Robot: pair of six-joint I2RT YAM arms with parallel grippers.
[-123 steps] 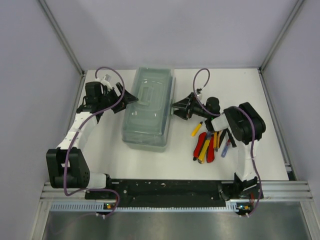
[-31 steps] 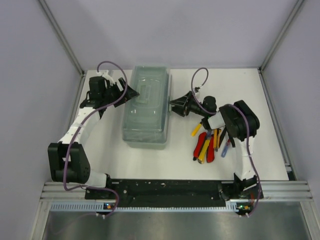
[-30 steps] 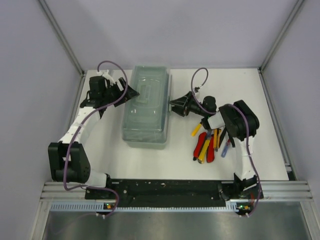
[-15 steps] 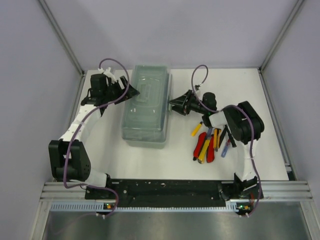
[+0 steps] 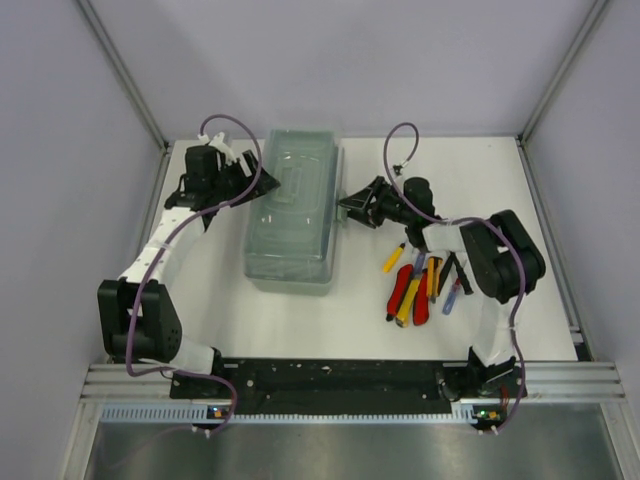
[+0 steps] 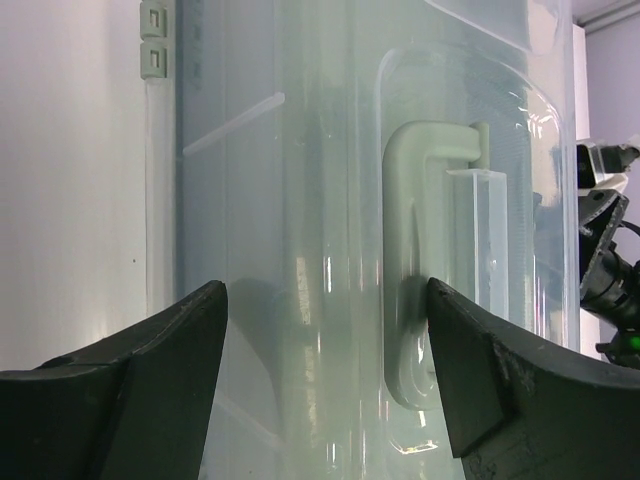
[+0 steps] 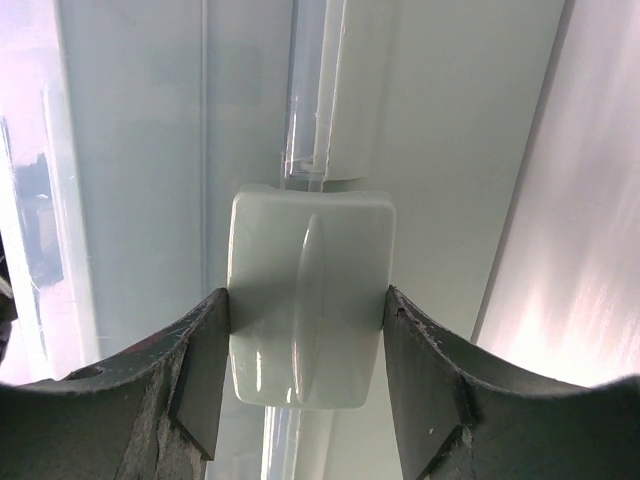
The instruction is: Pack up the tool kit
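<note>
At the toolbox (image 5: 292, 215) | left gripper (image 6: 325, 330) gaping over lid (image 6: 300, 150) | right gripper (image 7: 305, 340) pinching latch (image 7: 310, 270) | hand tools (image 5: 415, 290) heaped alongside

Translucent grey-green rectangular plastic toolbox (image 6: 300, 200), lid uppermost, fills most of the view.
- Opaque grey-green moulded handle (image 6: 425, 250), in the lid's recess.
- Clear plastic bar (image 6: 482, 240), just beside the handle.
- Two small grey square catches (image 6: 152, 40), at the toolbox's left edge.
- White table (image 6: 70, 180), left of the toolbox.
- Left gripper (image 6: 325, 290), over the lid, black fingers (image 6: 150, 350) spread wide.
- Black part of the right arm (image 6: 603, 262), past the toolbox's right edge.
</note>
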